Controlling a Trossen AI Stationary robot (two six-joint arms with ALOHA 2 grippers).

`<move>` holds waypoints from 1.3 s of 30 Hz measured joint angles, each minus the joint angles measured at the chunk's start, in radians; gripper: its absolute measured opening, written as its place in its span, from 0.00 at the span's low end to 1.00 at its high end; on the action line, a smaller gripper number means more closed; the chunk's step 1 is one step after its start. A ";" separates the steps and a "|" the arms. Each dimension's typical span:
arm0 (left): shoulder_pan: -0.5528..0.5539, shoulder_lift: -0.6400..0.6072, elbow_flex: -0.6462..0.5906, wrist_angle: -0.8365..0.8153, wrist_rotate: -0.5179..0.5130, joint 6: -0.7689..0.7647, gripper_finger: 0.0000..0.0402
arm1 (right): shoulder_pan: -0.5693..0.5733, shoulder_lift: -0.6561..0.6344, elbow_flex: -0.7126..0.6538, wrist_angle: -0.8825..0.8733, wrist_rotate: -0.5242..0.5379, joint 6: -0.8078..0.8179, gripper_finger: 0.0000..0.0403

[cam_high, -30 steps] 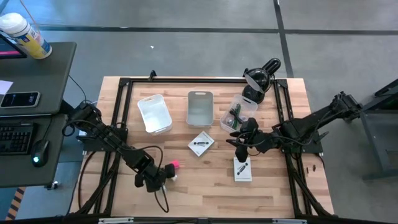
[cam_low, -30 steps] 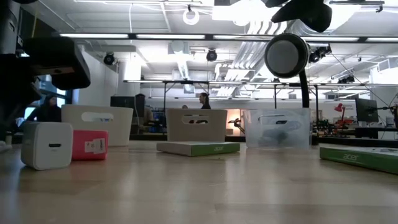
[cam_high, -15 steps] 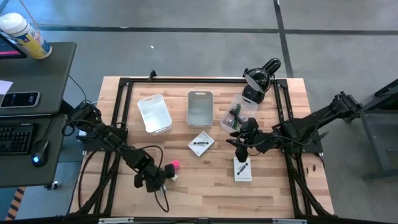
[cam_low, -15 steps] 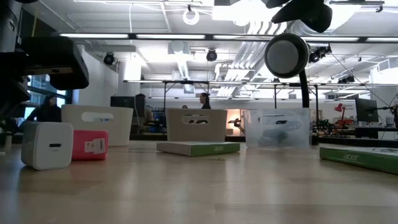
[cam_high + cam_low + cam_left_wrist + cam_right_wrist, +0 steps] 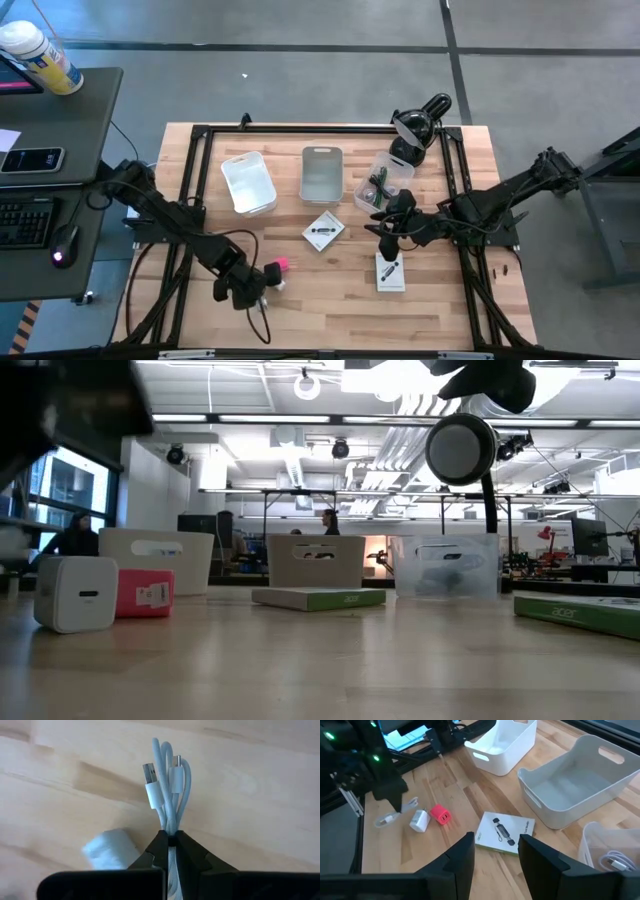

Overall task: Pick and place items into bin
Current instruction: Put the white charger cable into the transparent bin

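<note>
The left gripper (image 5: 170, 840), at the counter's (image 5: 330, 300) 7 o'clock corner, pinches a folded white cable (image 5: 167, 785) with USB plugs. The right gripper's (image 5: 495, 847) fingers (image 5: 462, 855) gape open, empty, above a white card (image 5: 389, 272) at 4 o'clock.

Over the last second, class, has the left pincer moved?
Yes. The left pincer, shut on a white cable, has risen up, away from the unmoved white charger.
</note>
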 joint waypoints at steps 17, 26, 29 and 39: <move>0.254 0.072 0.169 0.262 -0.082 0.146 0.00 | 0.019 0.000 0.000 0.004 -0.027 0.012 0.35; 0.315 0.317 0.288 0.359 -0.056 0.113 0.00 | 0.071 0.001 0.000 -0.024 -0.019 0.068 0.34; 0.317 0.394 0.375 0.316 -0.051 0.108 0.00 | 0.086 0.008 0.000 -0.041 -0.021 0.098 0.34; 0.315 0.476 0.524 0.201 -0.011 0.125 0.13 | 0.166 0.056 0.000 -0.099 -0.030 0.206 0.34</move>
